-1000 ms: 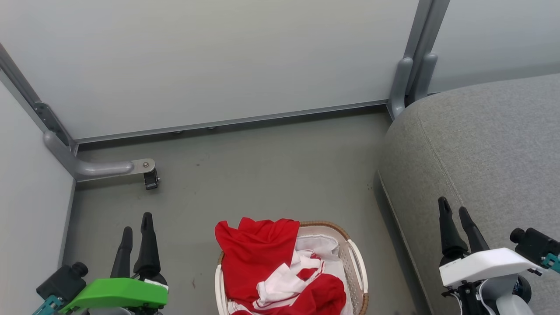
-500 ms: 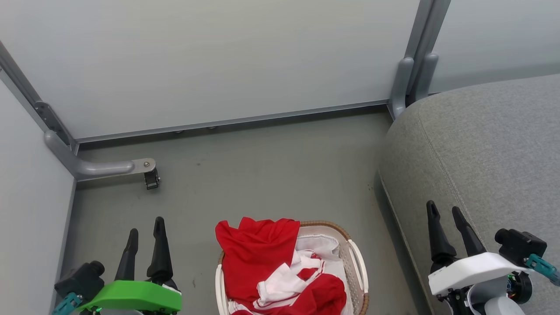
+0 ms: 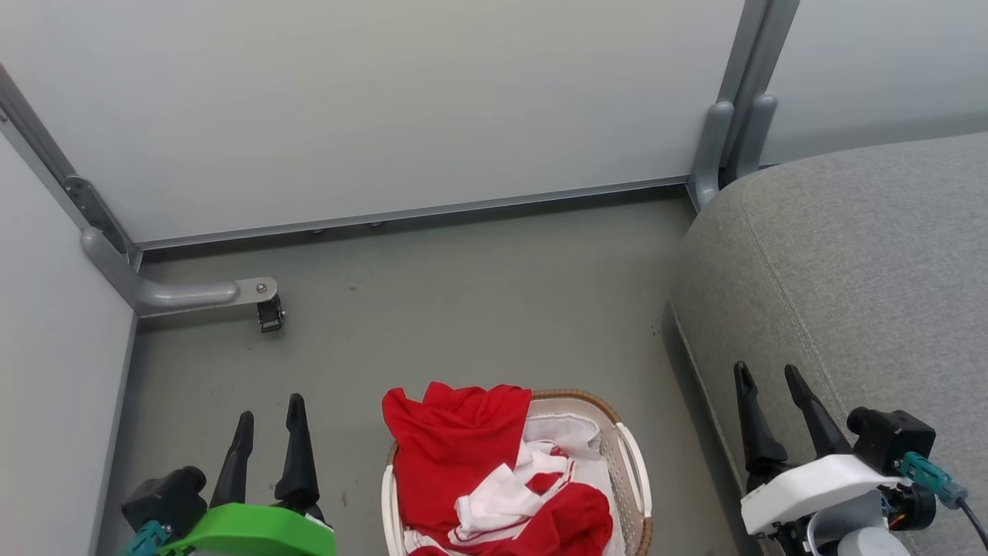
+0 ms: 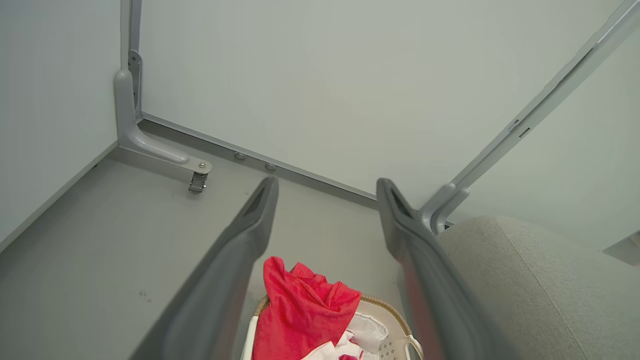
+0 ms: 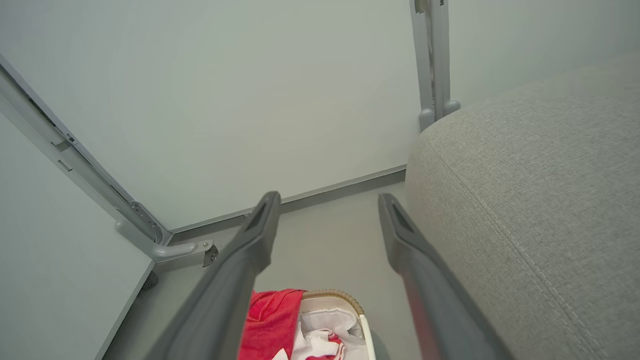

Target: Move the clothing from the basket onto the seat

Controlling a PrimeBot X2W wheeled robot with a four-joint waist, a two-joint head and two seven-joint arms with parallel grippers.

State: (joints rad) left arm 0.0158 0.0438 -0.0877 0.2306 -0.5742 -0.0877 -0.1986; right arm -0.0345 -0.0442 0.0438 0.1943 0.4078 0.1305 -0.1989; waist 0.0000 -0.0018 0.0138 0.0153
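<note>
Head view: over the last second both my arms have come in toward the middle and dropped lower in frame. My left gripper [image 3: 270, 409] has shifted right and my right gripper [image 3: 767, 371] left. The room barely shifted, so that's arm motion, not camera. Both sets of jaws are apart and empty, same gap as before. The clothing [image 3: 455, 448] hasn't moved: red heap with white trim, still in the basket [image 3: 622, 455], one red piece draped over its far-left rim. The basket sits on the floor [image 3: 478, 301], near centre, between my grippers and touching neither. The seat [image 3: 849, 255] is on the right, with nothing on it in view.

Left wrist view: left gripper [image 4: 327, 185] has its jaws wide apart, nothing between them. The clothing [image 4: 305, 310] and the basket rim [image 4: 382, 305] lie low between the fingers, well below the tips. The seat [image 4: 525, 280] is to the right.

Right wrist view: right gripper [image 5: 328, 200] also has its jaws spread and empty. The clothing [image 5: 270, 320] is at the bottom, partly behind one finger. The basket rim [image 5: 330, 295] is just beside it, and the seat [image 5: 525, 200] is close on the right.

Meaning, as I judge it: I'm closing in for a first pick and nothing has been grasped yet. No transfer has started. Which arm goes first, I can't tell.
</note>
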